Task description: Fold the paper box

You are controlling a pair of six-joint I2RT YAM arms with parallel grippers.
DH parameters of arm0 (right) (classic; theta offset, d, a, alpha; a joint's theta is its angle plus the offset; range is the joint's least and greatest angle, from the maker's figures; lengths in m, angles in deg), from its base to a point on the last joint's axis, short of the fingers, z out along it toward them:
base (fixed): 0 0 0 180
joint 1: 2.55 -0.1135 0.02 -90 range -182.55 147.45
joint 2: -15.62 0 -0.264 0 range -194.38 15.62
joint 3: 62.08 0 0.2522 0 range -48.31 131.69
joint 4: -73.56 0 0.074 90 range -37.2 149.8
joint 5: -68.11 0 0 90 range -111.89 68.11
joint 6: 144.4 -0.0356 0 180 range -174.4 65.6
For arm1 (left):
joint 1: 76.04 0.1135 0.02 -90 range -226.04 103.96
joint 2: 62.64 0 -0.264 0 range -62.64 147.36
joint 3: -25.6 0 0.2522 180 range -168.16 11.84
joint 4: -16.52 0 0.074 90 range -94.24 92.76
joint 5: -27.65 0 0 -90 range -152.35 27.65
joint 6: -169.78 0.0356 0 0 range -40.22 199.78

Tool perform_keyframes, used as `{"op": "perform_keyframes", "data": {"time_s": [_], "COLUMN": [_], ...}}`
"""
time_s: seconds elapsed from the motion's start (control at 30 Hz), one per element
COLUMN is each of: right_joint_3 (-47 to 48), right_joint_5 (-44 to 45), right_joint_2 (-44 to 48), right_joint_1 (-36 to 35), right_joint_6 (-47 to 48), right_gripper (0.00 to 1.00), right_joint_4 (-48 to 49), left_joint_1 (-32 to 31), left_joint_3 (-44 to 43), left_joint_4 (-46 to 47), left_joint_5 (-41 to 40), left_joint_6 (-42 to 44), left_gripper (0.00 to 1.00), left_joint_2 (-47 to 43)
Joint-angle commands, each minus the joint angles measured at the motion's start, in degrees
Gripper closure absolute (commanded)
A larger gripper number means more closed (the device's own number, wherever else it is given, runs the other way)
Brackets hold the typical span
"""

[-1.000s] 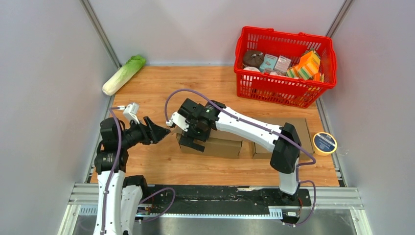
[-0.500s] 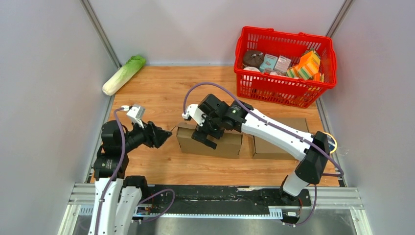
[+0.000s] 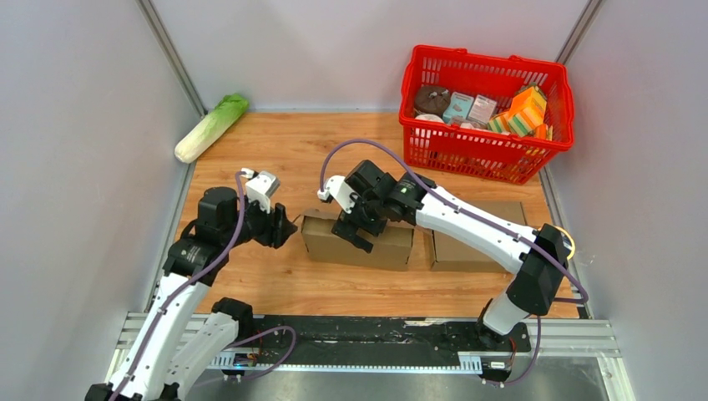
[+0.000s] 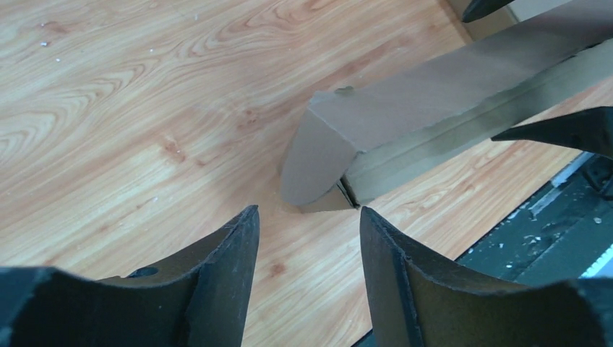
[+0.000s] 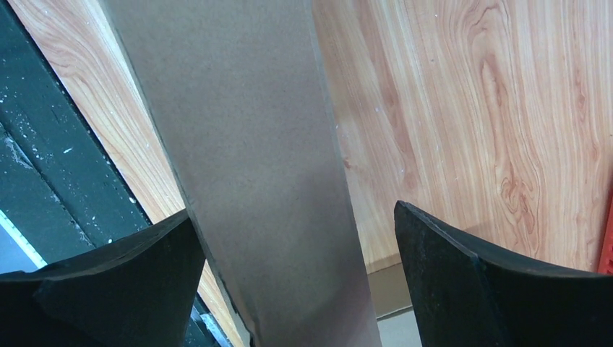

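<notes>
Swinging in from the near left, the left arm has brought the left gripper point(image 3: 282, 230) close to the short end of the paper box point(image 3: 392, 247), where a second ago it already hung. Its jaws stand apart with nothing between them, and just ahead of the fingertips the rounded end flap point(image 4: 314, 163) still sticks out, untucked. Past that, the right gripper point(image 3: 359, 227) has slid along from that same end and now sits over the middle of the box top, fingers spread as wide as they go, straddling the brown panel. I can't tell whether they press on it or only hover. My guess is the right arm is there to steady the box while the left pushes the flap in, so the fold at this end is not yet done. Beyond the right gripper lies a second cardboard piece point(image 3: 476, 251), and at the far side sit the red basket point(image 3: 488, 163) and a napa cabbage point(image 3: 210, 127).
</notes>
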Motion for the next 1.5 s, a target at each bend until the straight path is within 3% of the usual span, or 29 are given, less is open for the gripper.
{"op": "perform_keyframes", "data": {"time_s": [0.0, 0.2, 0.43, 0.73, 0.8, 0.83, 1.1, 1.37, 1.47], "right_joint_3": [-0.7, -0.4, 0.7, 1.5, 1.7, 1.7, 1.4, 0.6, 0.9], "right_joint_5": [-1.0, -0.4, -0.4, -0.7, -0.8, -0.7, 0.1, 1.9, 1.6], "right_joint_2": [2.2, 2.1, 0.8, -1.1, -1.2, -1.3, -1.4, -2.8, -2.3], "right_joint_1": [0.4, 0.4, 0.4, 0.4, 0.3, 0.4, 0.4, 0.1, 0.5], "right_joint_6": [-1.2, -0.3, 0.5, 1.0, 1.0, 1.0, 1.7, 4.5, 1.0], "right_gripper": [0.0, 0.0, 0.0, 0.0, 0.0, 0.0, 0.0, 0.0, 0.0], "right_joint_4": [3.8, 4.0, 4.0, 5.2, 5.2, 5.2, 6.0, 7.5, 8.7], "left_joint_1": [-0.9, -1.0, -1.1, -1.2, -1.3, -1.3, -1.4, -1.5, -1.5], "left_joint_3": [-2.5, -3.9, -6.2, -7.6, -7.7, -7.8, -9.4, -16.2, -18.7], "left_joint_4": [2.2, 4.4, 3.7, 2.8, 3.3, 3.2, 1.2, -4.4, -7.4], "left_joint_5": [-3.1, -2.2, 0.2, 1.9, 2.0, 1.8, 1.9, 5.2, 6.8], "left_joint_6": [3.0, 3.0, 3.2, 5.2, 4.9, 4.9, 5.0, 1.0, -1.8], "left_gripper": [0.39, 0.43, 0.55, 0.58, 0.69, 0.82, 1.0, 1.0, 1.0], "left_joint_2": [2.8, 6.8, 10.4, 12.2, 12.1, 12.0, 11.1, 12.8, 14.6]}}
